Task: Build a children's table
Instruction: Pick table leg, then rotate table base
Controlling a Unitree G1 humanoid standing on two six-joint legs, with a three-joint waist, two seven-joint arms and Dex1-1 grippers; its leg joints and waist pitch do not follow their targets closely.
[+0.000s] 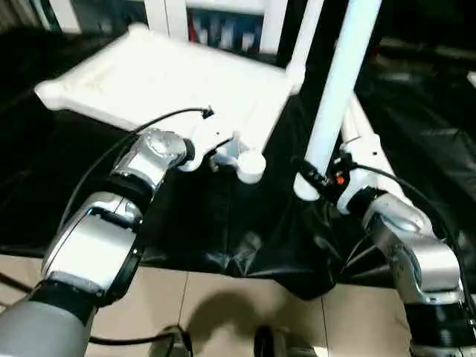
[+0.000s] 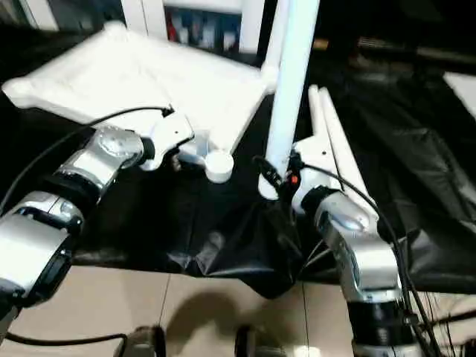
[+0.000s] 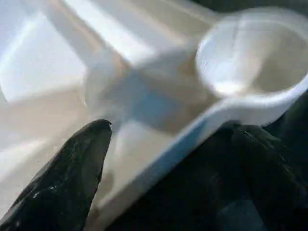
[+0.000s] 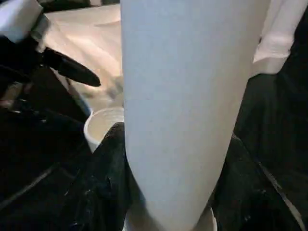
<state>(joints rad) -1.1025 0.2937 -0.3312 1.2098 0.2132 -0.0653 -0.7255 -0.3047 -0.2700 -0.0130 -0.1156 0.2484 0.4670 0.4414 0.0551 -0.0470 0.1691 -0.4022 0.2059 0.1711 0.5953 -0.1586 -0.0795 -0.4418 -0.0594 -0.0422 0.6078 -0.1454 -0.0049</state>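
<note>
Your right gripper (image 1: 318, 181) holds a white tubular leg (image 1: 338, 89), its black fingers (image 4: 108, 163) clamped on either side of the tube just above its flared lower end. The leg stands nearly upright, leaning slightly, and runs up past the top of the head views. Its lower end hangs just above the black plastic sheet (image 1: 223, 238) that covers the work surface.

Your left gripper (image 1: 223, 158) is spread wide at the near corner of the white tabletop (image 1: 163, 78). The tabletop lies upside down on the sheet, ribbed underside up. In the left wrist view one black finger (image 3: 72, 178) sits over the ribbed inner side of the rim and the other sits outside it, over the black sheet. Whether either finger touches the plastic cannot be told. The round corner socket (image 3: 252, 57) lies just beyond those fingertips, open and facing up.

That socket is near the held leg's lower end, off to the inner side of your right gripper, with bare black sheet between them.

Behind your right gripper, two more white legs (image 2: 331, 141) lie side by side on the sheet. Another leg (image 1: 306, 37) stands upright at the tabletop's far right corner, close behind the held leg. Past the near edge of the sheet, pale floor tiles (image 1: 223, 312) show.
</note>
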